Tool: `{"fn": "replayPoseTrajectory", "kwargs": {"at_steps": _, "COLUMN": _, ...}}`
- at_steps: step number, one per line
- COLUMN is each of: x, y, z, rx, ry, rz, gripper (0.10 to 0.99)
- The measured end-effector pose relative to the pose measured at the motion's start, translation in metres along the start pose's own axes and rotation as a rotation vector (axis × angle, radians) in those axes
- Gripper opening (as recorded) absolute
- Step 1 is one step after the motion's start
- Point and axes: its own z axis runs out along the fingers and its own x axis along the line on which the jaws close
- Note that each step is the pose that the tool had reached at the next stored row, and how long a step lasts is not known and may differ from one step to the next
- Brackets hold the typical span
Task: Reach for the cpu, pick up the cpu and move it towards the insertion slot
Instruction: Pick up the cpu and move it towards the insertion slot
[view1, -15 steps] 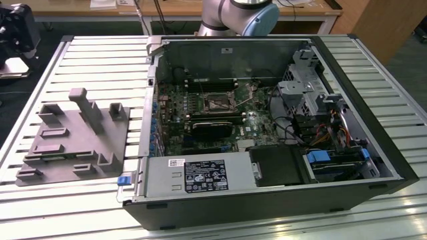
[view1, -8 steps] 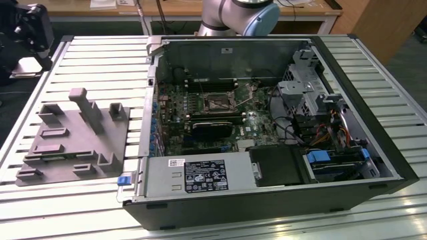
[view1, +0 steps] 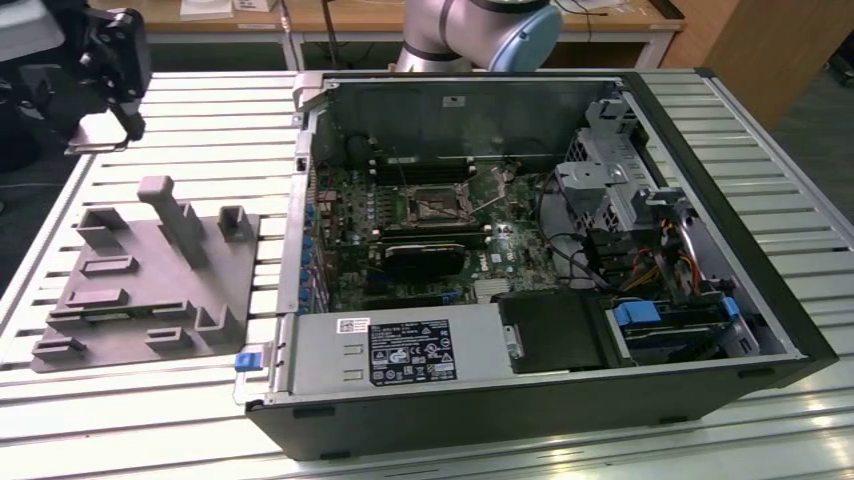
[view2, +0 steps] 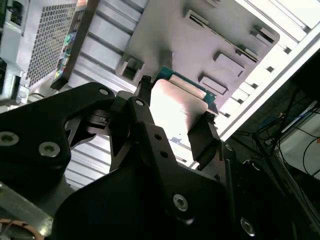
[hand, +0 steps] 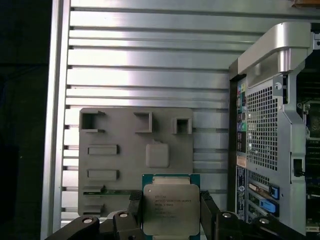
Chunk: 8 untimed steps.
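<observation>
The cpu (hand: 167, 202) is a flat square chip with a silvery top and a thin green edge. My gripper (hand: 170, 209) is shut on it, one black finger (hand: 135, 204) against each side. The chip is held in the air above the grey fixture tray (hand: 125, 140). The second wrist view shows the cpu (view2: 177, 107) from below, glaring bright between the fingers (view2: 204, 134). In the exterior view the black gripper (view1: 110, 125) hangs at the upper left, over the slatted table beyond the tray (view1: 147, 280). The insertion slot (view1: 434, 207), a metal-framed square socket, lies on the motherboard inside the open case.
The open computer case (view1: 747, 300) takes up the exterior view's middle and right, with high walls around the board. A long black block (view1: 427, 253) lies just in front of the socket, and the power supply (view1: 400, 352) is nearer still. Upright posts (view1: 167, 205) rise from the tray. The case's perforated rear panel (hand: 262, 130) stands beside the tray.
</observation>
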Motion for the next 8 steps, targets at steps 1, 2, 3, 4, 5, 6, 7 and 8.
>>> {"fn": "replayPoseTrajectory", "kwargs": {"at_steps": 1, "x": -0.0043, "y": 0.0, "z": 0.0001, "rx": 0.0, "ry": 0.0, "rz": 0.0, "gripper": 0.541}}
{"fn": "replayPoseTrajectory", "kwargs": {"at_steps": 2, "x": -0.0087, "y": -0.0001, "z": 0.0002, "rx": -0.001, "ry": -0.0001, "rz": 0.0, "gripper": 0.541}}
{"fn": "replayPoseTrajectory", "kwargs": {"at_steps": 3, "x": -0.013, "y": -0.0001, "z": 0.0003, "rx": -0.001, "ry": 0.0, "rz": 0.0, "gripper": 0.541}}
{"fn": "replayPoseTrajectory", "kwargs": {"at_steps": 4, "x": -0.0178, "y": -0.0001, "z": 0.0003, "rx": -0.001, "ry": 0.0, "rz": 0.0, "gripper": 0.541}}
{"fn": "replayPoseTrajectory", "kwargs": {"at_steps": 5, "x": -0.0222, "y": -0.0001, "z": 0.0004, "rx": -0.001, "ry": 0.0, "rz": 0.0, "gripper": 0.541}}
{"fn": "replayPoseTrajectory", "kwargs": {"at_steps": 6, "x": -0.0267, "y": -0.0002, "z": 0.0005, "rx": -0.002, "ry": 0.0, "rz": 0.0, "gripper": 0.541}}
{"fn": "replayPoseTrajectory", "kwargs": {"at_steps": 7, "x": -0.0312, "y": -0.0002, "z": 0.0006, "rx": -0.002, "ry": 0.0001, "rz": 0.0, "gripper": 0.541}}
{"fn": "replayPoseTrajectory", "kwargs": {"at_steps": 8, "x": -0.0355, "y": -0.0002, "z": 0.0006, "rx": -0.002, "ry": 0.0001, "rz": 0.0, "gripper": 0.541}}
